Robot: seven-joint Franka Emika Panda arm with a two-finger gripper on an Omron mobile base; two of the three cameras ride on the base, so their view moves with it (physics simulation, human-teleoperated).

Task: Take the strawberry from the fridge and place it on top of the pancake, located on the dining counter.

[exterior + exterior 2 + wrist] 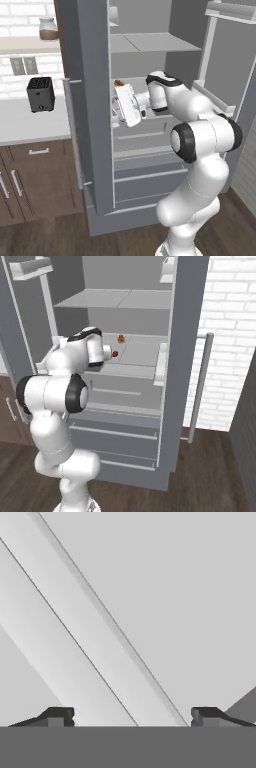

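Inside the open fridge (125, 316), on the middle shelf (135, 358), the strawberry (115, 354) lies as a small red spot just off the front of the robot's wrist, with a small orange-brown item (120, 338) farther back on the same shelf. The end effector (132, 714) has its fingertips (60, 714) set wide apart with nothing between them; the hand view shows bare grey fridge surfaces and no fruit.

The main risk, as I judge it, is a close on air: the fingers appear to point past or beside the strawberry, so closing from here would miss it or nudge it deeper along the shelf. A round fruit could also squirt out of a pinch that is off centre. The hand sits near the shelf edge and the open fridge door (95, 100), so a sideways correction might knock either. The pancake and dining bench lie elsewhere, leaving the whole carry ahead.
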